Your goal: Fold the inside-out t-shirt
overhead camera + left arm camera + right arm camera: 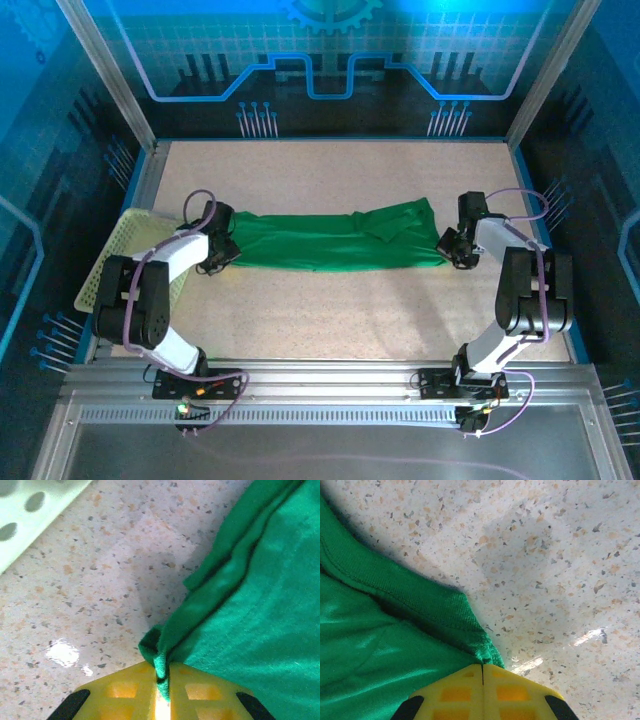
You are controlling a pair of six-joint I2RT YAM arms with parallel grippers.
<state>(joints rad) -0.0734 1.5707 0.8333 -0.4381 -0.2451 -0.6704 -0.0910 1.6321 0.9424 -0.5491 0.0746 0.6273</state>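
Observation:
The inside-out t-shirt (335, 240) is a bright-green cloth lying in a long band across the middle of the table, folded lengthwise. My left gripper (232, 250) is at its left end. In the left wrist view the yellow fingers (125, 692) are shut on a bunched fold of the t-shirt (250, 605), which stands up between the tips of the left gripper (162, 677). My right gripper (447, 246) is at the cloth's right end. There the right gripper (482, 669) is shut with its jaws pressed together, pinching the hemmed corner of the t-shirt (395, 630).
A pale yellow-green perforated basket (118, 255) lies at the table's left edge, just behind the left arm; its corner (30, 515) shows in the left wrist view. Speckled tabletop (340, 310) lies in front of and beyond the cloth. Metal frame posts stand at the corners.

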